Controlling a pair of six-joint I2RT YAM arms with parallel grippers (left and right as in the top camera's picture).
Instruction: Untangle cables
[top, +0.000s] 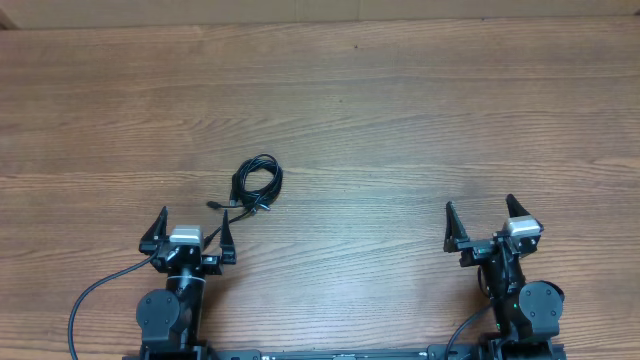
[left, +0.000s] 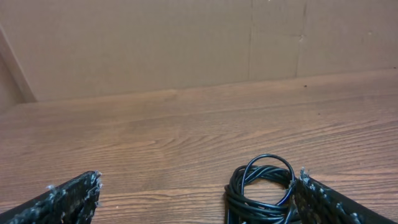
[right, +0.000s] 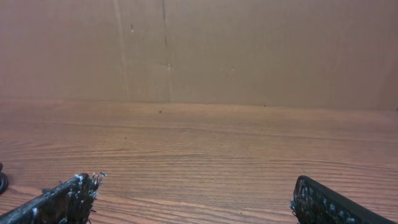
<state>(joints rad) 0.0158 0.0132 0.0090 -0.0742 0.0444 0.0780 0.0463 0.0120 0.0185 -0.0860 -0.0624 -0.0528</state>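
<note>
Opening step: the knot of thin black cables (top: 257, 185) lies left of centre on the brown wooden worktop (top: 400, 120). We see left claw (top: 194, 218) and right claw (top: 480, 205) spread, empty; next, the left likely must pinch a loop.

The right end effector (right: 198, 182) gapes wide above the wooden table (right: 205, 140), a cardboard wall (right: 261, 50) behind.

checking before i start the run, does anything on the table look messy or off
Only the cables: they lie bunched in one tangled black coil on the table, just ahead of the left pincer. Both pincers are open and empty, the right pincer well away. Nothing else stands out.
</note>
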